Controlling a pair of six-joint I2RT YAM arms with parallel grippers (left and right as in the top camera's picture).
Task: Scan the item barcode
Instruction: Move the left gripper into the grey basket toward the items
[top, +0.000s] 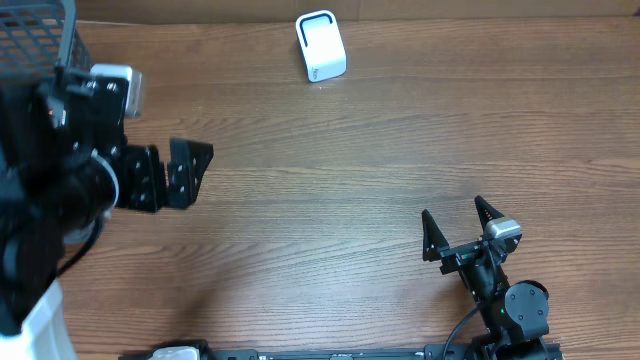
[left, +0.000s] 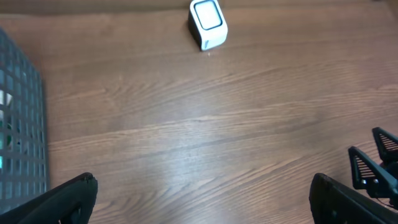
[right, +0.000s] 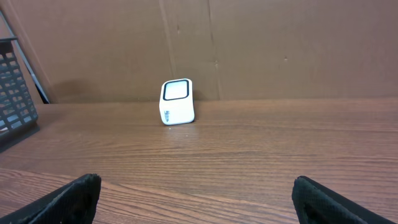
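A: Overhead: item?
B: Not on the table (top: 330, 150); probably in the basket (top: 40, 30), left of the scanner (top: 321, 46).
A: Left wrist?
B: Your left jaws gape empty, scanner ahead.
A: Right wrist?
B: Right jaws wide, empty, facing the scanner. Fetch first.

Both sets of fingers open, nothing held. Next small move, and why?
Probably swing the left fingers toward the mesh basket beside them to look for an item: they are nearer to it than the right fingers, and the scanner at the far edge has nothing in front of it.
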